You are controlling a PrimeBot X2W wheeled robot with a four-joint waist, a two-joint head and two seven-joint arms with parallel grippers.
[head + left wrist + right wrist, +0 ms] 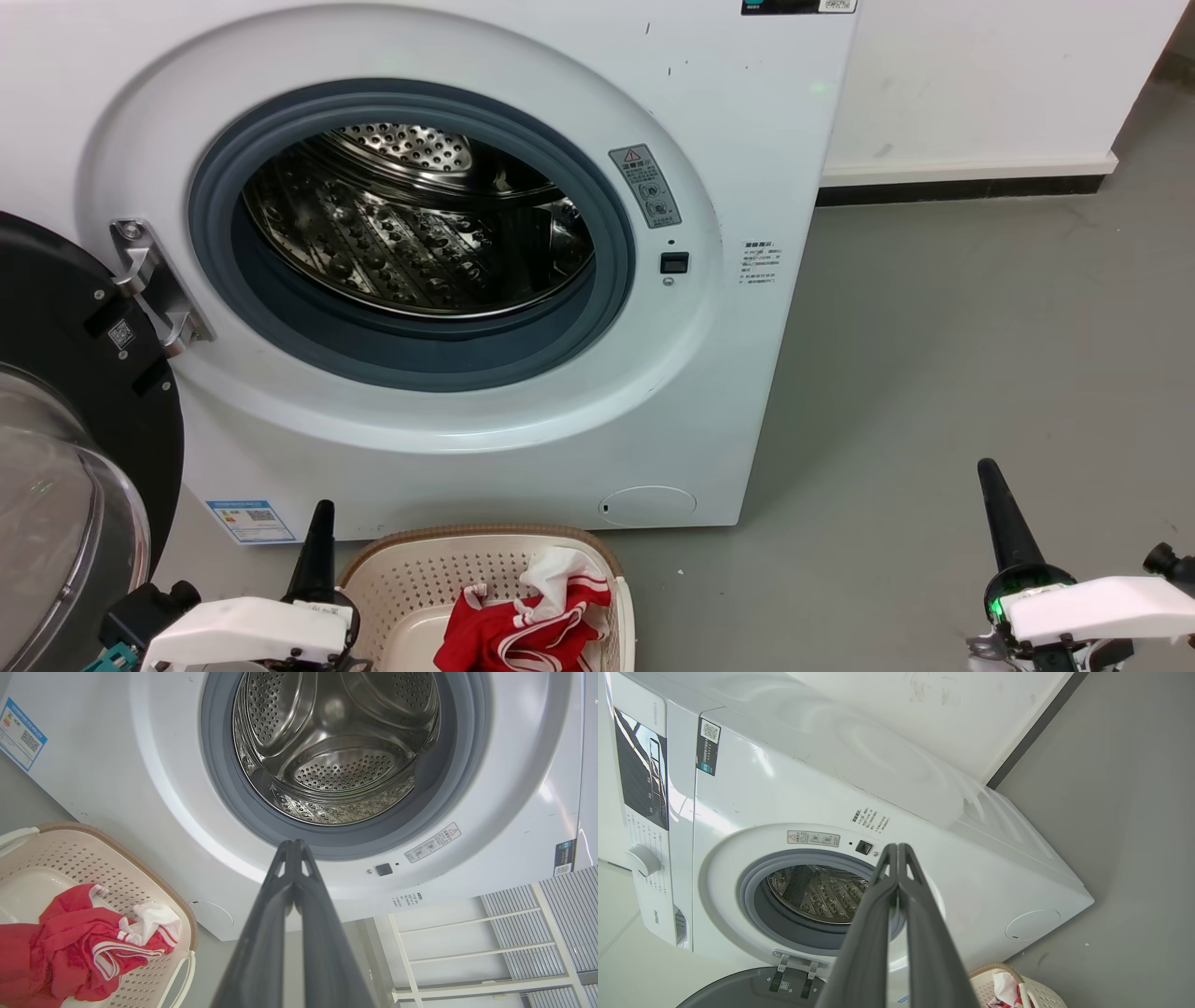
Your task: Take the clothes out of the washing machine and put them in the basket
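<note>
Clothes (pixel 527 625): a red heap with white trim and stripes, lying inside the basket (pixel 411 569), bunched toward its right side in the head view. One white fold rises near the rim.
Basket: on the floor (pixel 980 355), just in front of the washing machine (pixel 467 448), between it and the robot.
Washing machine: the door (pixel 84 401) is swung wide to the left. The drum (pixel 411 243) shows bare perforated steel in the head view and the left wrist view, with no fabric on the part that can be seen. From the head view, the lowest front lip behind the gasket (pixel 420 359) is hidden.
Step in hand: the unloading looks to be at or near its end, as the red garments are in the basket and the drum appears cleared.
Next move: a look at the drum's hidden front bottom would settle it. If a piece turns up there, an arm must reach through the gasket, spread its fingers and pinch the cloth. If not, nothing is left to fetch.
Left claw (pixel 294 847): clenched, fingers pressed together tip to tip, grasping nothing. It hangs by the basket's left edge, pointing at the machine's opening and touching neither.
Right claw (pixel 896 849): likewise clenched and empty, fingers closed to a single point. It is well apart from the basket, over bare floor to the right of the machine.
</note>
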